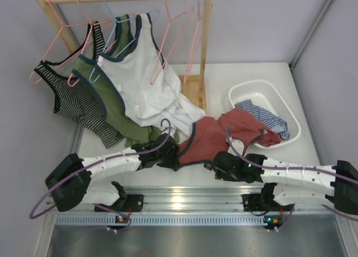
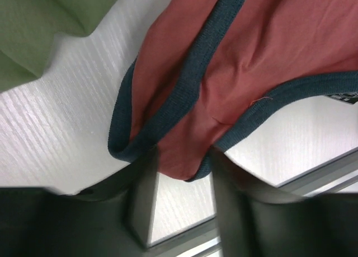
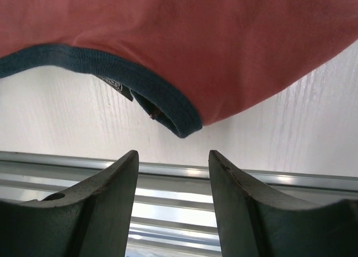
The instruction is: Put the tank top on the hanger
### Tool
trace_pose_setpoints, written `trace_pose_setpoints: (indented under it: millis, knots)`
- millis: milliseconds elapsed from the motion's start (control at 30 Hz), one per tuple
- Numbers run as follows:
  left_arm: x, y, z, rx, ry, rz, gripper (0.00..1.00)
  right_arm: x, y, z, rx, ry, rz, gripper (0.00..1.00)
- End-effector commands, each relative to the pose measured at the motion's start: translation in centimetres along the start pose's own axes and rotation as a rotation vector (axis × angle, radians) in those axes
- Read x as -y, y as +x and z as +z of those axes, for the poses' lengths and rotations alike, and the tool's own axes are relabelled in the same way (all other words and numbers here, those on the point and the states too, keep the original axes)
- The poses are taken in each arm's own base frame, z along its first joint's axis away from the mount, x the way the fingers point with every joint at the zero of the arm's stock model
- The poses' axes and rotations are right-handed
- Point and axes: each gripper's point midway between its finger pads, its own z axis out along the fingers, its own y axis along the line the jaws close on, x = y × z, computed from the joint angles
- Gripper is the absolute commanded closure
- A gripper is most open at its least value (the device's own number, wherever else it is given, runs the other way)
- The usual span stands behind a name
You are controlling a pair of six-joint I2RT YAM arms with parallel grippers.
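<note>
On the bench point(image 1: 263, 72), the tank top point(image 1: 210, 142) lay at twelve o'clock from your hands: left hand point(image 2: 182, 156) wide, trim point(image 2: 168, 108) between its fingers point(image 2: 142, 201); right hand point(image 3: 173, 156) parted, empty.

You're reaching low and inward on both sides.
Your left arm point(image 1: 106, 165) and right arm point(image 1: 296, 178) are sharply bent at their elbows. Your left gripper point(image 1: 169, 156) has its jaws spread, and your right gripper point(image 1: 215, 166) is likewise parted and empty.
</note>
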Motion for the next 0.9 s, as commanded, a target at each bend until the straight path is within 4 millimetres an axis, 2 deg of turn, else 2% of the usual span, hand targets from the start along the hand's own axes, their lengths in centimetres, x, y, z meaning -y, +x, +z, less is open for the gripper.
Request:
trace_pose_setpoints:
  millis: [0, 33, 133, 333, 500, 600, 667, 767, 867]
  knots:
    - [0.9, -1.7, 0.3, 0.064, 0.016, 0.016, 0.59, -1.9, -1.4, 0.4, 0.078, -0.042, 0.051, 0.46]
    - [0.9, -1.7, 0.2, 0.063, 0.015, 0.018, 0.67, -1.9, -1.5, 0.6, 0.085, -0.040, 0.052, 0.47]
    - [0.9, -2.1, -0.1, 0.075, 0.005, 0.021, 1.00, -2.0, -1.7, 1.4, 0.105, -0.014, 0.054, 0.49]
    - [1.2, -3.8, -2.0, 0.124, -0.002, 0.048, 1.00, -1.2, -1.7, 2.4, 0.117, 0.057, 0.054, 0.50]
    - [1.5, -4.2, -3.0, 0.137, 0.009, 0.050, 1.00, -0.6, -1.5, 3.0, 0.129, 0.061, 0.091, 0.50]
    - [1.6, -4.4, -3.5, 0.147, 0.013, 0.049, 1.00, -0.4, -1.5, 3.2, 0.131, 0.080, 0.086, 0.64]
    - [1.7, -4.4, -3.6, 0.147, 0.019, 0.049, 1.00, 0.0, -1.5, 3.3, 0.130, 0.108, 0.069, 0.76]
    - [1.5, -3.5, -2.9, 0.109, 0.017, 0.063, 0.98, -0.3, -2.1, 3.0, 0.147, 0.121, 0.048, 0.94]
    - [1.9, -2.9, -2.5, 0.088, 0.044, 0.074, 0.76, -0.7, -2.4, 2.7, 0.147, 0.126, 0.031, 1.00]
